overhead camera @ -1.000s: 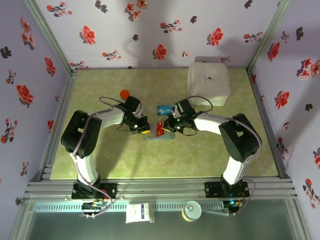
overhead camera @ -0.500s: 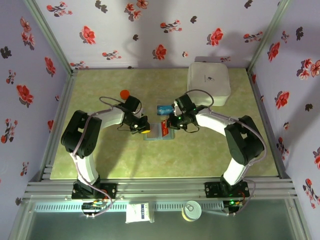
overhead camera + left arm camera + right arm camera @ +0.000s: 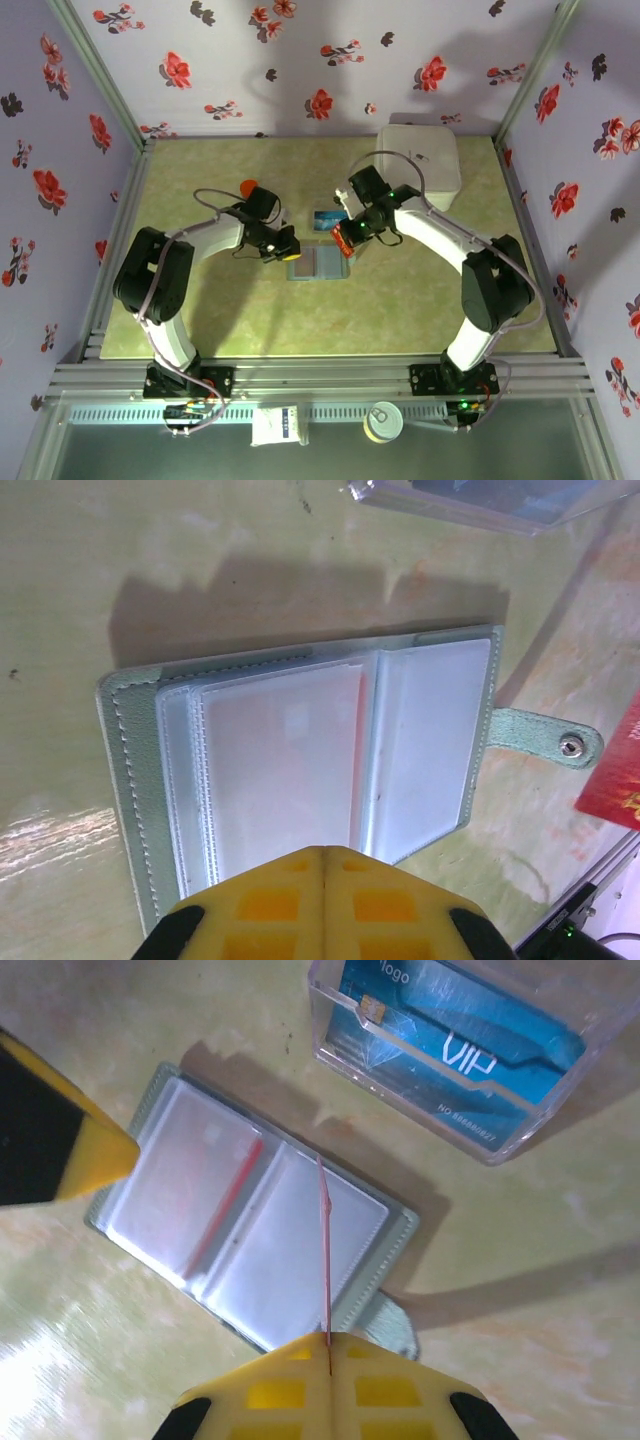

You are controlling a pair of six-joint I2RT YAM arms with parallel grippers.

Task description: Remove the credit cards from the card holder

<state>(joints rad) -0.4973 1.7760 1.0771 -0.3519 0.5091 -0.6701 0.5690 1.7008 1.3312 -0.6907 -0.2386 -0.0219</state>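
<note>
Here, the right gripper (image 3: 325, 1345) pinches the red card (image 3: 612, 780) edge-on between closed jaws, over the open card holder (image 3: 255, 1235). The left gripper (image 3: 322, 865) has its jaws closed on nothing, at the holder's edge.

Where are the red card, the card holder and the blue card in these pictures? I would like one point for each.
red card (image 3: 612, 780): left wrist view, on the red corner at the right edge.
card holder (image 3: 270, 1260): right wrist view, on its right clear pocket.
blue card (image 3: 460, 1055): right wrist view, on its printed face.
</note>
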